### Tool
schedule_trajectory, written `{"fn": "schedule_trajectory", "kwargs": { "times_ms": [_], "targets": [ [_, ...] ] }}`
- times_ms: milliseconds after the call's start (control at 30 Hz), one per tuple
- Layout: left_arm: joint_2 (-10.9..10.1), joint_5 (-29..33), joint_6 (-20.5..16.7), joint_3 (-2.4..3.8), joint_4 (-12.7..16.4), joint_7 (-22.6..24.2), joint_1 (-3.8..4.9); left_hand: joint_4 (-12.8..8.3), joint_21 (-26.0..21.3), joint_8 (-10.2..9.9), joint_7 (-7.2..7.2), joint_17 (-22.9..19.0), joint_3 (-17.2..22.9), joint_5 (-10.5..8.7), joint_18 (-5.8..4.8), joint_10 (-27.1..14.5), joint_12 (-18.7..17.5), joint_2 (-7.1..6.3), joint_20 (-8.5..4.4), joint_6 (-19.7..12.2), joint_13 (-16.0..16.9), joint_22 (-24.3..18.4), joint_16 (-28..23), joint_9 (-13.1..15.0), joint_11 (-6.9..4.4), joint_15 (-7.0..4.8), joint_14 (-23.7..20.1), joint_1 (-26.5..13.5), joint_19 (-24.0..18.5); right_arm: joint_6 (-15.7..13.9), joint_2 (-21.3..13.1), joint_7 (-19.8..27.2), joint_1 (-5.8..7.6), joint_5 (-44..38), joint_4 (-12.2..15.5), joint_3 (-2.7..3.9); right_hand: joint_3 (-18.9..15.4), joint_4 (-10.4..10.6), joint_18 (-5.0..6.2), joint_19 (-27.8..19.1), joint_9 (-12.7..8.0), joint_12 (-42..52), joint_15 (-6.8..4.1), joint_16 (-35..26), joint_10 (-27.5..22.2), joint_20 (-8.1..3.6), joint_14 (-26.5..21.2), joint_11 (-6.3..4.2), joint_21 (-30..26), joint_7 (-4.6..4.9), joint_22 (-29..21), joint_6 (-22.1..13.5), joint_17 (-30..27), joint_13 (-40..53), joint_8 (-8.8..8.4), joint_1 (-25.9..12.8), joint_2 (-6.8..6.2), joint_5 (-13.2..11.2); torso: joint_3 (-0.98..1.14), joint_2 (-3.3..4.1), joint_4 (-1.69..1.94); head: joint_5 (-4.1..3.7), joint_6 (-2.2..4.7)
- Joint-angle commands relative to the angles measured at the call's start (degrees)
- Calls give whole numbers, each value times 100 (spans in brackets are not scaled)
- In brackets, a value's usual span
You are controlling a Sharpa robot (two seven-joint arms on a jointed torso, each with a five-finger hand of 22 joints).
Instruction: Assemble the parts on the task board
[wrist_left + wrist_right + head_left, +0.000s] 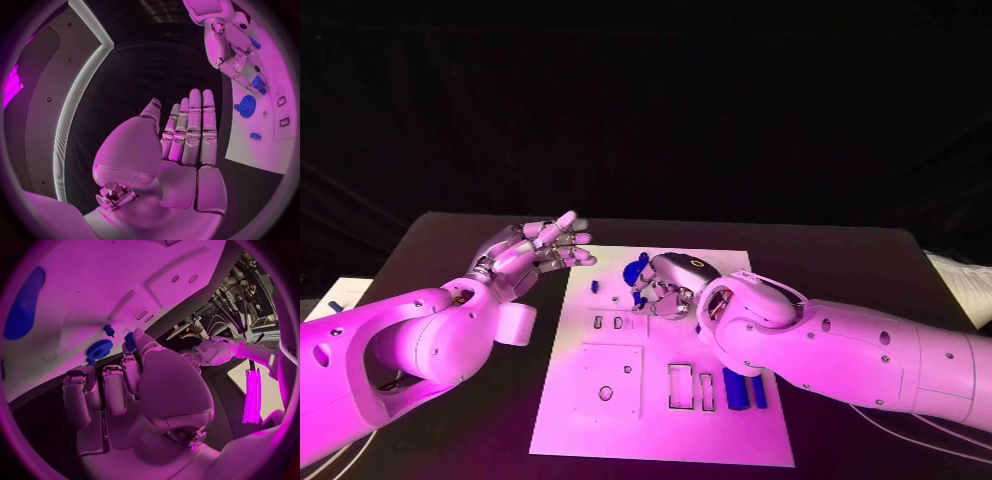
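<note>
Over the black table [444,250], head view: the right hand [672,280] curls above the task board [661,420] near its twelve o'clock edge, whether pinching a blue part [640,268] cannot be told. A slip could drop that piece off the board.

Left wrist view: the left hand [181,145] hangs flat, fingers straight, holding nothing; a blue gear [247,106] sits at three o'clock.

Right wrist view: fingertips [130,342] touch a small blue piece. No legible writing anywhere.

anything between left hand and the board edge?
Just bare black table. In the left wrist view the left hand hovers open beside the task board, with nothing lying between them; the blue gear sits further in on the board.
</note>
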Motion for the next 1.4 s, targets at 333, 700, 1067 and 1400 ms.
{"fn": "schedule_trajectory", "kwargs": {
  "times_ms": [333, 700, 1067, 1400],
  "targets": [
    [-7, -29, 90, 3, 28, 26, 6, -29, -5, -21, 18, 5, -15, -11, 58, -39, -29, -7, 14, -2, 8, 8, -14, 8, 6, 3, -35, 45, -45, 431, 212, -155, -100, -425, -43, -30, -22, 42, -35, 588, 193, -55, -13, -49, 71, -19, 431, -76, 7, -58, 1494, 3, 765, -251, -42, -121, -36, 106, 18, 5, -19, 14, -53],
    [-10, -29, 96, 3, 29, 27, 6, -29, -5, -21, 18, 5, -15, -11, 58, -39, -29, -7, 14, -2, 8, 8, -14, 8, 6, 3, -35, 45, -45, 547, 295, -145, -144, -500, -71, -54, -29, 49, -34, 583, 196, -64, -9, -56, 68, -16, 430, -71, 4, -54, 1489, -2, 757, -254, -50, -141, -48, 109, 19, 9, -18, 10, -67],
    [-18, -29, 102, 3, 60, 19, 6, -33, -4, -22, 17, 12, -18, -11, 58, -38, -27, -3, 14, 1, 9, 8, -13, 9, 6, 3, -36, 45, -46, 681, 338, -226, -150, -565, -102, -72, -49, 67, -25, 558, 201, -101, 0, -79, 53, -8, 424, -62, -10, -43, 1460, -19, 734, -269, -70, -191, -78, 113, 12, 6, -13, -30, -66],
    [-30, -29, 108, 3, 65, 19, 6, -33, -4, -22, 17, 12, -18, -11, 58, -38, -27, -3, 14, 1, 9, 8, -13, 9, 6, 3, -36, 45, -46, 780, 337, -312, -151, -660, -119, -78, -54, 66, -17, 531, 199, -160, 10, -112, 29, 1, 415, -49, -26, -25, 1428, -65, 699, -295, -109, -210, -107, 112, 15, 4, -14, -34, -68]
  ]
}}
